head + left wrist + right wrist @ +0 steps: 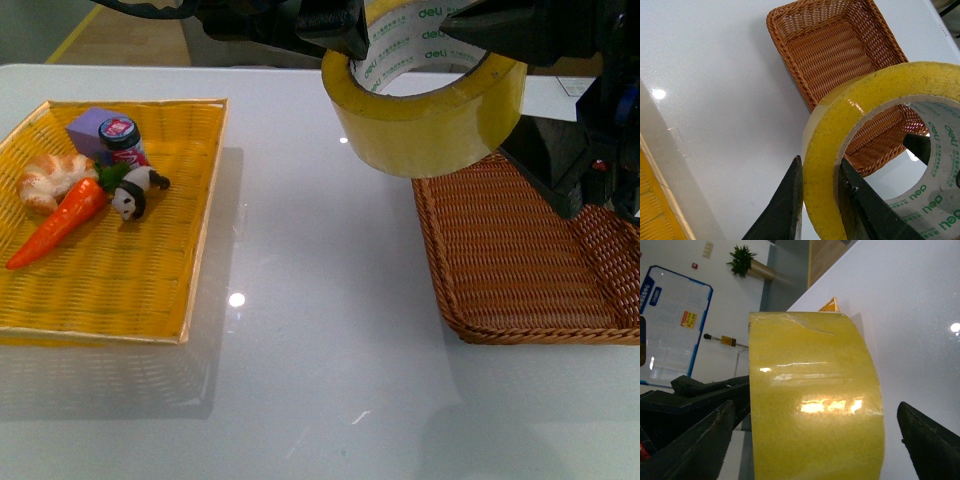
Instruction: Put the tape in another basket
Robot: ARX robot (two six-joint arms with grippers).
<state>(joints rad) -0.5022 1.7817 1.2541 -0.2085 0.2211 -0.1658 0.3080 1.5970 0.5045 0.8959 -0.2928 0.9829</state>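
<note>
Yellow tape wall between left gripper jaws

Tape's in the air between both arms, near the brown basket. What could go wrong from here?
1. The left gripper pinches only the glossy wall of the tape, so the roll could slip or swing.
2. In the front view the tape hangs by the left rim of the basket, not over its middle; released here, it may strike the rim and roll onto the table.
3. The right gripper sits open around the roll; closing could knock it loose.
</note>
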